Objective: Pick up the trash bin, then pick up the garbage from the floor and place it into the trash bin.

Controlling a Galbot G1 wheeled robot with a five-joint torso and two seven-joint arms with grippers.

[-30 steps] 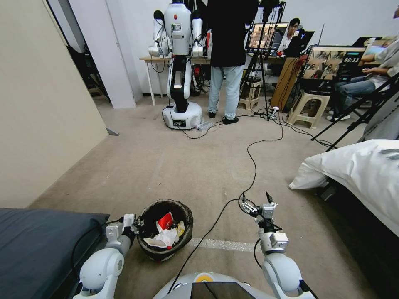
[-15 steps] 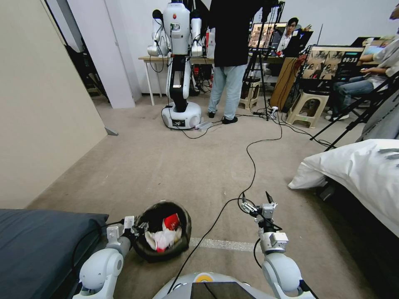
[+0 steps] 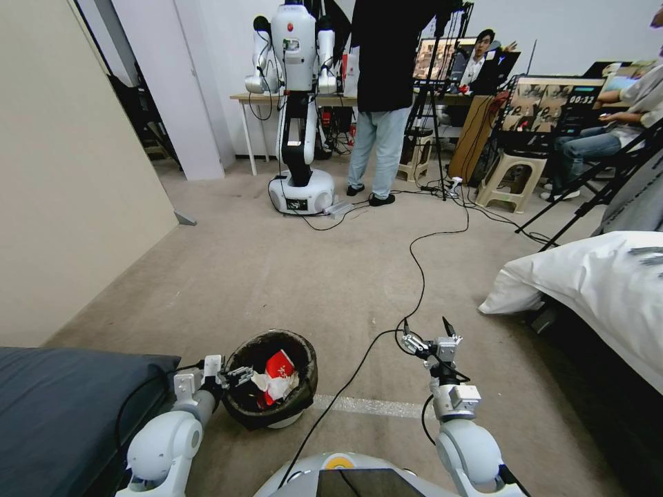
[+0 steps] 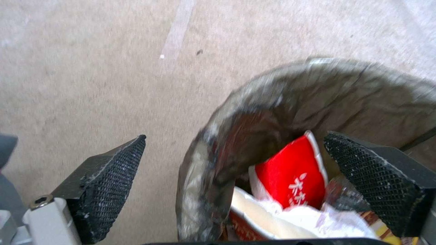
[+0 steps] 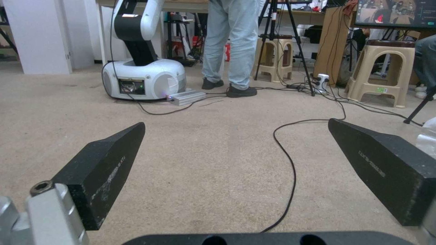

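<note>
1. Two fingers of the left gripper (image 4: pixel 234 170) stand wide apart on either side of the bin (image 4: pixel 272 98) wall: one finger (image 4: pixel 107 183) is outside over the carpet (image 4: pixel 91 68), the other (image 4: pixel 377 177) is inside the opening, and neither pad presses the liner, so nothing is gripped.
2. From the head view the bin (image 3: pixel 271 378) stands upright, its mouth facing up, with its white base showing at the floor side.
3. Inside lie a red-and-white packet (image 3: pixel 278 364) and white tissue (image 3: pixel 273 385); the left wrist view shows the packet (image 4: pixel 291 173) upright against the liner, tissue (image 4: pixel 291 217) below it.
4. Low and reaching forward, the left arm (image 3: pixel 162 445) runs beside a dark cushion (image 3: pixel 62 407).
5. Well to the bin's right, the right gripper (image 3: pixel 428 330) is held above the carpet, fingers spread and empty; its wrist view shows both fingers (image 5: pixel 102 173) apart, with a black cable (image 5: pixel 291 170) on the floor between them.
</note>
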